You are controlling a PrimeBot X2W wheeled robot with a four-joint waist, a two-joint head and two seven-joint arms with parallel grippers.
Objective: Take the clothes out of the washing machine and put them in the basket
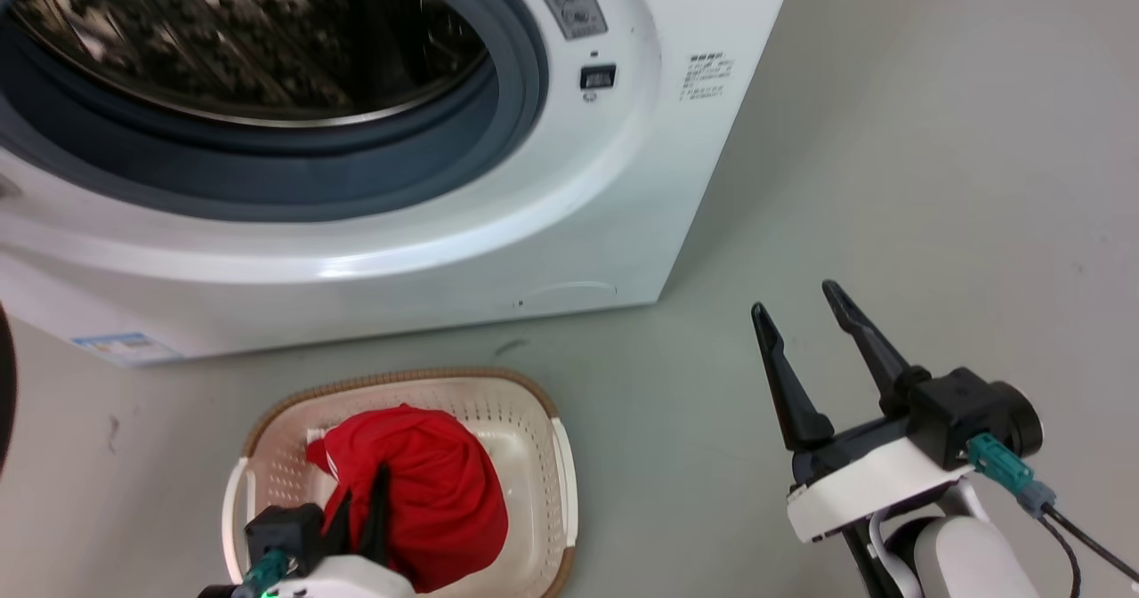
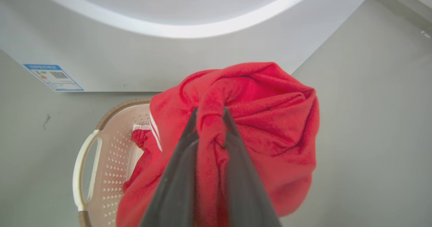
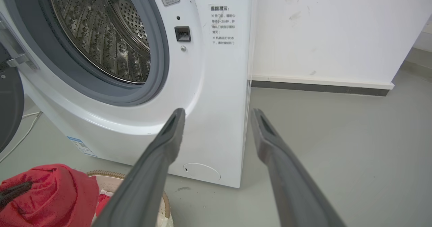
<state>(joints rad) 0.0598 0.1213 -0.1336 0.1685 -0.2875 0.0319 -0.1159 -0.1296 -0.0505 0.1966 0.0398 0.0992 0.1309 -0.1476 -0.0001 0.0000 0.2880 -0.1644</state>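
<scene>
Bare laundry corner, washing machine (image 1: 552, 242), grey floor (image 1: 899, 180), scuffed white wall (image 3: 320, 34)

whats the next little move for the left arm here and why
Probably lower the left gripper a little and open it. Its fingers pinch a fold of the red clothes, and the bundle hangs over the basket, seemingly above its rim. The drum of the washing machine looks empty as far as it shows.
</scene>
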